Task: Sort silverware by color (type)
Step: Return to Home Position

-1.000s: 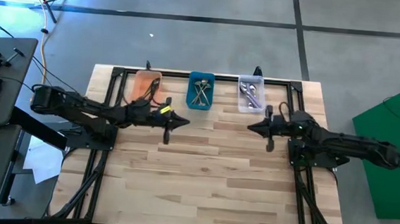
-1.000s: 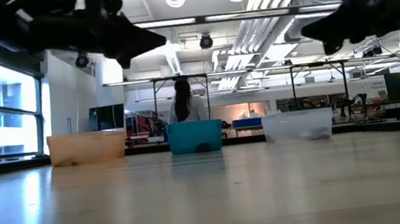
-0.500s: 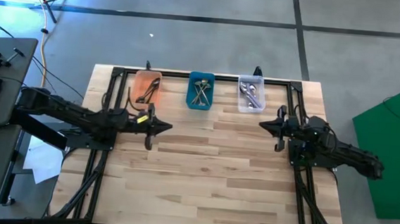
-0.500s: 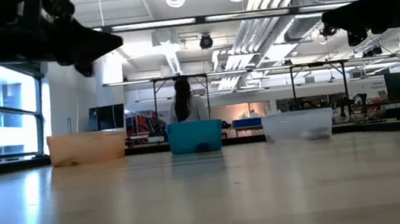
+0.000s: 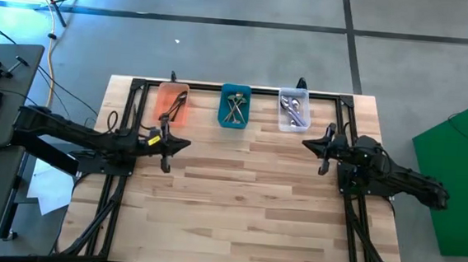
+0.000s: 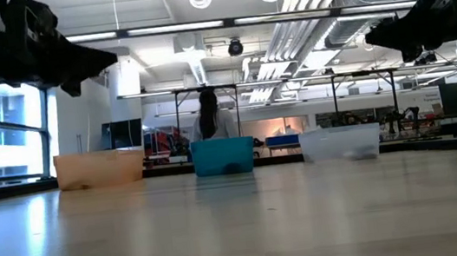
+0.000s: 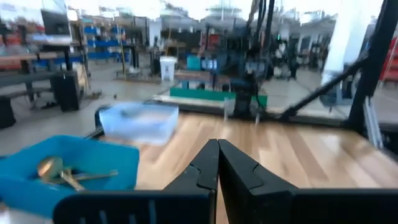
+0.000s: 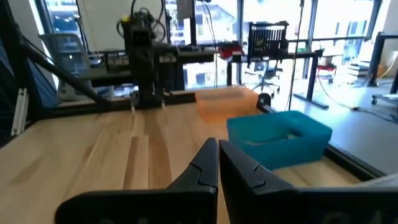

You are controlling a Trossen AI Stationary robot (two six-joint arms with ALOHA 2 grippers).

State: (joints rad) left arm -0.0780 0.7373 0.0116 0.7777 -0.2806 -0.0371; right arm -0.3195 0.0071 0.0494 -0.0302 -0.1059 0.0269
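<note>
We found the left gripper (image 7: pixel 218 146) with its fingers pressed together on nothing, above the table (image 5: pixel 245 206) near its left edge. The right gripper (image 8: pixel 218 144) was likewise closed and empty, near the right edge. The silverware lay along the far edge: dark spoons (image 5: pixel 175 104) in the orange bin (image 5: pixel 161 101), gold spoons (image 5: pixel 235 108) in the teal bin (image 5: pixel 223 107), silver spoons (image 5: pixel 294 110) in the clear bin (image 5: pixel 281 118). We judged the sorting done. Both arms should retract high and slowly, well clear of the bin rims.

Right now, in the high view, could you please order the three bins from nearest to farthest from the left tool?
1. Orange bin, left end of the row, just beyond the left tool.
2. Teal bin, middle of the row.
3. Clear bin, right end.
</note>
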